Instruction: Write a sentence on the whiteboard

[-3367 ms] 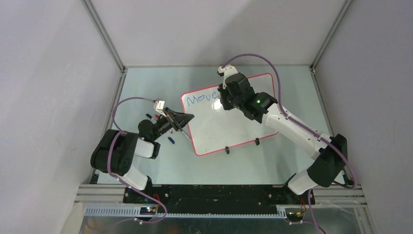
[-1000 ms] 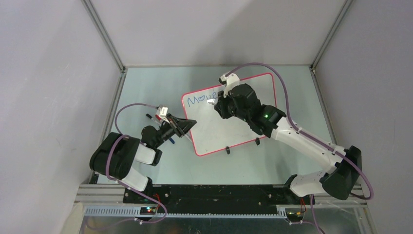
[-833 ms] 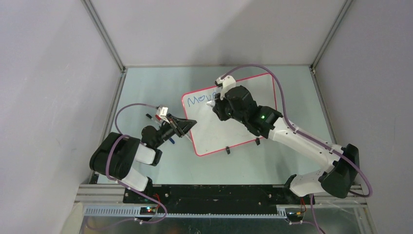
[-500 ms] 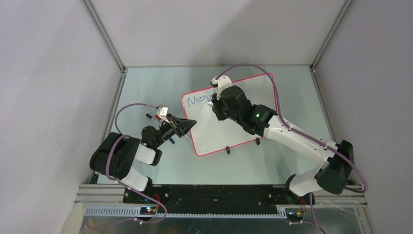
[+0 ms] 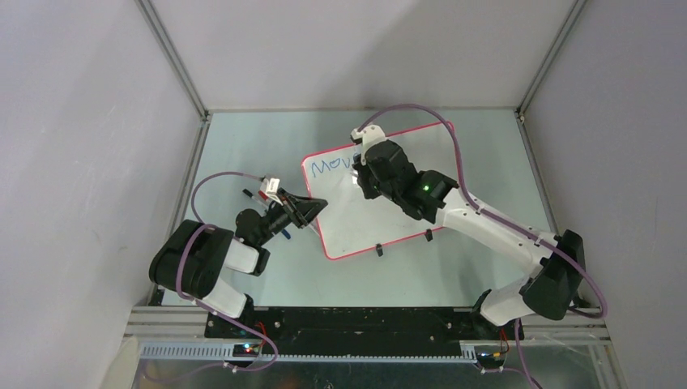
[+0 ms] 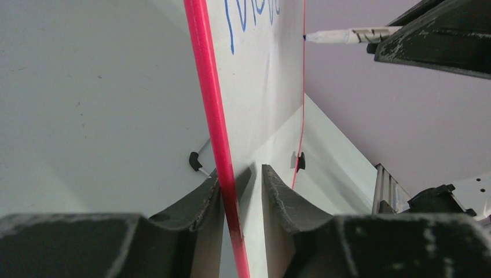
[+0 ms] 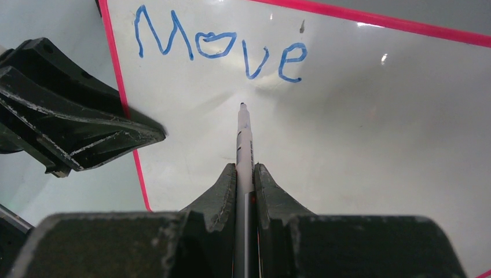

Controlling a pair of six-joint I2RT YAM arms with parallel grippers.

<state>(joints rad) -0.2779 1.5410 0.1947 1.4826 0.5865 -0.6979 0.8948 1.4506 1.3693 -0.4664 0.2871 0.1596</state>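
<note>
The whiteboard stands propped at a slant on the table, its red frame running between my arms. The sentence reads "Move" in blue at the board's top left, also in the top view as the sentence. My right gripper is shut on a white marker, whose tip hangs just under the "v". From above, the right gripper covers the word's end. My left gripper straddles the board's left edge. One finger touches the frame; a gap shows before the other.
Two black clip feet sit on the board's near edge. Loose markers and a blue cap lie by the left arm. Grey walls and metal rails close in the table on three sides.
My right gripper has carried the marker left from the end of "Move" to below the word. The left arm has stayed at the board's edge.
</note>
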